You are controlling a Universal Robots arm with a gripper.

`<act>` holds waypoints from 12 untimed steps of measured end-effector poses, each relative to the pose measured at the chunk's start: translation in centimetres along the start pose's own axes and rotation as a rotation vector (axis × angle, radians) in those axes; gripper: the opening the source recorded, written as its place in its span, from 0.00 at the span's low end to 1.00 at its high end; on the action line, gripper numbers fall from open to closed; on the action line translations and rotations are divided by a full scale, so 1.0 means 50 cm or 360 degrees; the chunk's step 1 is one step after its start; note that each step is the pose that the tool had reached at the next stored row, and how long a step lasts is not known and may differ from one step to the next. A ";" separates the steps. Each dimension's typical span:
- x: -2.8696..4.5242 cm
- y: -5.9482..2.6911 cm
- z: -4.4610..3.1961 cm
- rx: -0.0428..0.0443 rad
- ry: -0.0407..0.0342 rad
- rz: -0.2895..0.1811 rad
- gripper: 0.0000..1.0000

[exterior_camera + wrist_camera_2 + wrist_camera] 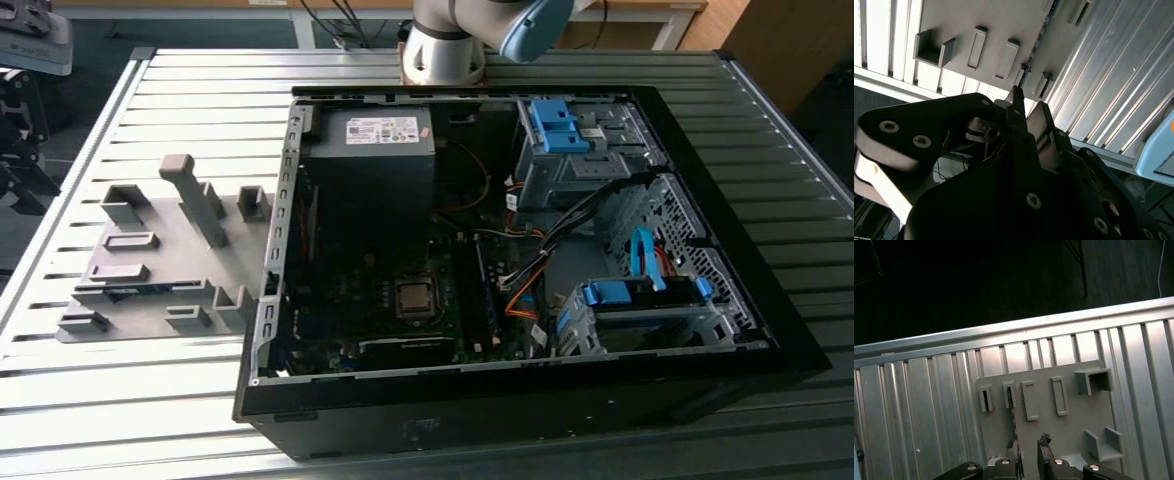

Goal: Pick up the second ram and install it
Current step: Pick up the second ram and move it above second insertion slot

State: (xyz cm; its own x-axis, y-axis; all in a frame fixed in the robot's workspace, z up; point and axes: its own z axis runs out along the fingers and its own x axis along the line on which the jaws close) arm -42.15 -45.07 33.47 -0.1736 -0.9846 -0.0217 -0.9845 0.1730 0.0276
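Arm is cut off just above its base in the exterior view. In the first wrist view the second ram is edge-on, a thin dark line; chips not discernible. It stands in the grey fixture plate, near the slatted table's edge at the exterior view's left, beside the computer case. Gripper hangs above the ram, fingers narrowly parted, gripping nothing.

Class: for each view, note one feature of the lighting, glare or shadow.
Exterior view: the computer case is dark inside, the ribbed table pale. First wrist view: glare on the table's ridges, near-black beyond its edge. Second wrist view: the tool looms dark against the washed-out table.
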 end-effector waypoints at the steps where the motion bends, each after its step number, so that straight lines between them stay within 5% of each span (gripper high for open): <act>1: 0.000 0.000 0.001 0.0000 0.0000 -0.0002 0.30; 12: 0.001 0.000 -0.004 -0.0001 0.0001 -0.0029 0.30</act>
State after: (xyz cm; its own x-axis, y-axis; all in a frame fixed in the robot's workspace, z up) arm -42.15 -45.11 33.69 -0.1554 -0.9876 -0.0217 -0.9876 0.1548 0.0276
